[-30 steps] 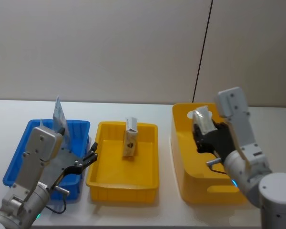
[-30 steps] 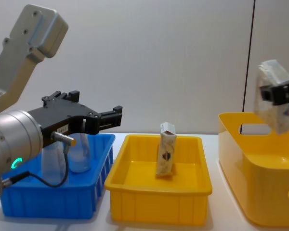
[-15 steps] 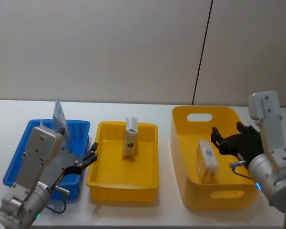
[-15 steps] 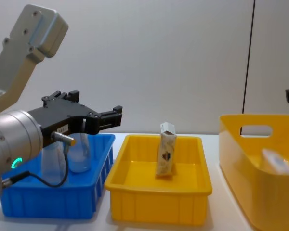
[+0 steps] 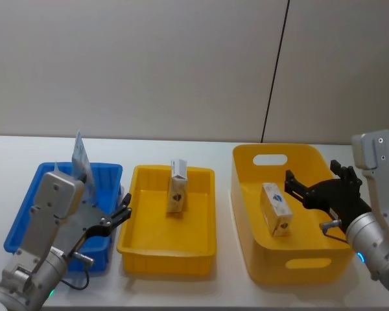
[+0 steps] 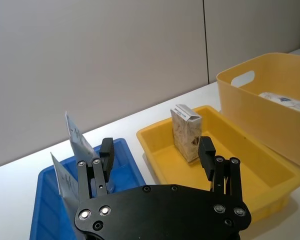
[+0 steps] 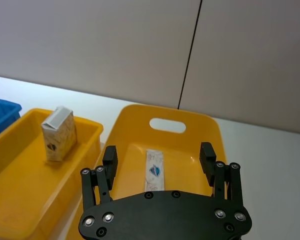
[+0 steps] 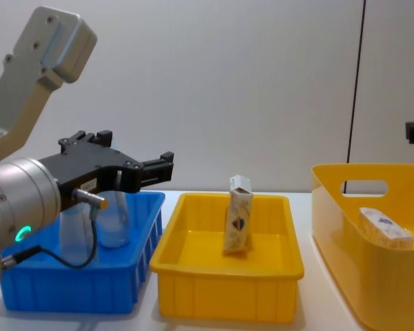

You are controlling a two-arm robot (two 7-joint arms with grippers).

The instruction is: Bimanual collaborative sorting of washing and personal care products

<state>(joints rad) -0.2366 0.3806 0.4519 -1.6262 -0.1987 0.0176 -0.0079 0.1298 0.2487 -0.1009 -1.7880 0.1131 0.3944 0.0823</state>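
Note:
A beige carton (image 5: 177,186) with a dark emblem stands upright in the middle yellow tray (image 5: 142,246). Pale squeeze tubes (image 5: 81,157) stand in the blue tray (image 5: 23,220). Another white carton (image 5: 275,208) lies tilted inside the deep yellow bin (image 5: 298,267). My right gripper (image 5: 309,178) hangs open above the bin's right side, apart from that carton (image 7: 154,170). My left gripper (image 5: 125,206) stands open between the blue and yellow trays, holding nothing. In the left wrist view its fingers (image 6: 106,150) frame the upright carton (image 6: 186,132).
The three containers sit in a row on a white table (image 5: 181,146), close to a grey wall. A dark seam (image 5: 275,65) runs down the wall behind the bin. Bare table lies behind and in front of the trays.
My right gripper let go of the white carton, which dropped into the yellow bin and tipped over. The gripper opened and drew back to the right. The left arm stayed still.

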